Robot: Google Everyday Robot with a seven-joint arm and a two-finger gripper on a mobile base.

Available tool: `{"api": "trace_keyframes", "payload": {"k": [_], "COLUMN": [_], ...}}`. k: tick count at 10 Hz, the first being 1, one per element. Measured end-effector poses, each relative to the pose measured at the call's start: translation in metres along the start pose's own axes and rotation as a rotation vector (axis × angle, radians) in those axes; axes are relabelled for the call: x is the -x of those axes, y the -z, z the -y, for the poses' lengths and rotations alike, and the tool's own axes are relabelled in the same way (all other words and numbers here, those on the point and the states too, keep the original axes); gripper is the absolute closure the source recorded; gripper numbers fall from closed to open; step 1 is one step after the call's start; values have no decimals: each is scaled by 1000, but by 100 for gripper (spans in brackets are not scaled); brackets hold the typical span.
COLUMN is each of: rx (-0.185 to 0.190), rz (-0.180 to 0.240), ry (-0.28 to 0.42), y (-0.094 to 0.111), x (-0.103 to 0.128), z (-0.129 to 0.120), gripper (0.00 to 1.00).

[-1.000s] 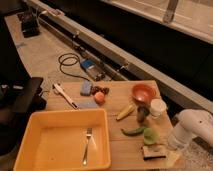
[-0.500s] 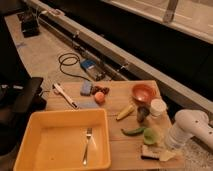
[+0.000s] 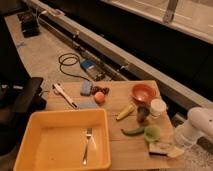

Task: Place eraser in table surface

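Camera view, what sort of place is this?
Probably a lab or workshop test area: a wooden table with a yellow tray stands on bare floor, a loose cable coiled behind it. The tool is at the view's lower right, beside the eraser.

Single camera, set high, looking down at a slant across the table surface (image 3: 125,151) from its near side, facing the floor (image 3: 45,50) and long rail (image 3: 107,47) beyond. Medium distance: most of the tabletop fits, yellow tray (image 3: 65,114) cut at the bottom edge. Gripper (image 3: 172,151) sits lower right, beside the eraser (image 3: 157,148).
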Motion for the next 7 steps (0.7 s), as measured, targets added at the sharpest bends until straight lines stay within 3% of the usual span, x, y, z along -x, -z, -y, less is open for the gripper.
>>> {"api": "trace_keyframes", "payload": {"k": [3, 7], "rx": [-68, -103], "rz": [-1, -8], "ry": [-19, -43], "y": [22, 34], "x": [-9, -24], "z": [14, 20], "gripper": [100, 100]}}
